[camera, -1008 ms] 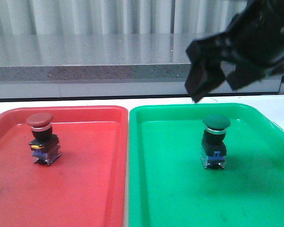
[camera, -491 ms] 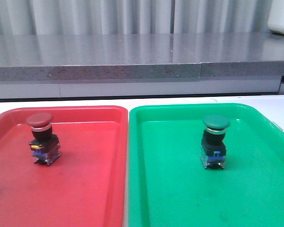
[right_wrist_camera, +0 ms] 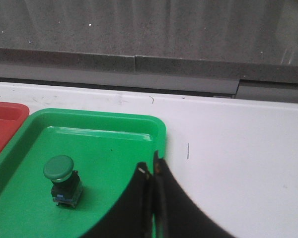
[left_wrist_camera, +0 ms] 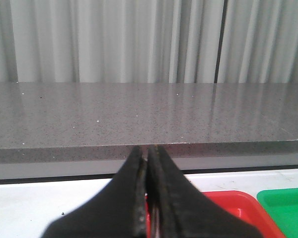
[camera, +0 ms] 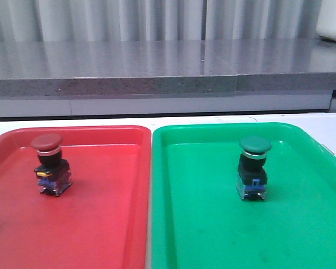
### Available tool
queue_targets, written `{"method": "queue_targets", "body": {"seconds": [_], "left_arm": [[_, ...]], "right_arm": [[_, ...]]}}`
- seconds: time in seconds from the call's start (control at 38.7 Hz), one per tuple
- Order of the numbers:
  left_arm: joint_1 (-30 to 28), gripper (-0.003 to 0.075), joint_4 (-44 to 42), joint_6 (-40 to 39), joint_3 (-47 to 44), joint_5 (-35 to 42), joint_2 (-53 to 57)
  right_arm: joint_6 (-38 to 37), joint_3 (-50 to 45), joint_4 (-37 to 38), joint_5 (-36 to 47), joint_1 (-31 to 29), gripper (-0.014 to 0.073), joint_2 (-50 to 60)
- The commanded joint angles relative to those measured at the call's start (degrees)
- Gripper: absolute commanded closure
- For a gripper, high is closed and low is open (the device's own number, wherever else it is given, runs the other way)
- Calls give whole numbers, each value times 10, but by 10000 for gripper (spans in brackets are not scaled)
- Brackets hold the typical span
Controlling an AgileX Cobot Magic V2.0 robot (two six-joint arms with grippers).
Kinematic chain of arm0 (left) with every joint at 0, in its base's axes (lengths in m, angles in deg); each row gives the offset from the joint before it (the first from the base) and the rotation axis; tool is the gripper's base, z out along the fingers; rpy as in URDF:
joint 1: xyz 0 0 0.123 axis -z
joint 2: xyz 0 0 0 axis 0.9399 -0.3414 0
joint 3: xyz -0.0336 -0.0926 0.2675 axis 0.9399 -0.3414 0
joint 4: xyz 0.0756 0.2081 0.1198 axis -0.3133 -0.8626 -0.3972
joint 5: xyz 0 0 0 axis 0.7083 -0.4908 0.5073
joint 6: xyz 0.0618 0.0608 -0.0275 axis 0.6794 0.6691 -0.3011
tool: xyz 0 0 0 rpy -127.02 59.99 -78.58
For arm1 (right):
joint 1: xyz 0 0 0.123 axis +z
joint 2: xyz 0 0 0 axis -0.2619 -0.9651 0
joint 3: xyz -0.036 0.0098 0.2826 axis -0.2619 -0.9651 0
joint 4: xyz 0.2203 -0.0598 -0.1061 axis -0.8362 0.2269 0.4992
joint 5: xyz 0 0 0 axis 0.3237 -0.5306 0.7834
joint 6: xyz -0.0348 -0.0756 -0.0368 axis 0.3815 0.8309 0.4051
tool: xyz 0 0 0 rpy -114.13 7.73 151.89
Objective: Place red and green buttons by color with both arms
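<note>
Both grippers — left gripper (left_wrist_camera: 148,153), right gripper (right_wrist_camera: 153,171) — closed, only in wrist views.

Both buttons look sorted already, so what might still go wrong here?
Little, I think. The red button and green button stand tall on narrow bases in the red tray and green tray, so a bump might topple them. The shut right claw is well up and clear of the green tray, so it should not clip its rim.

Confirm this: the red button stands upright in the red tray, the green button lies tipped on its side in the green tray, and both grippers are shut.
Not quite. The front view shows the green button standing upright, cap on top, in the green tray. The rest holds.
</note>
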Motion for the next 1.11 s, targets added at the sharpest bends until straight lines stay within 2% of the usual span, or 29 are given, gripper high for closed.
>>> {"method": "queue_targets", "body": {"seconds": [0.0,1.09], "left_arm": [[0,740,2,-4,13,48,-7],[0,740,2,-4,11,50,-7]], "right_arm": [[5,-7,20,55,-4,715,41],[5,-12,20,54,-4,715,64]]}}
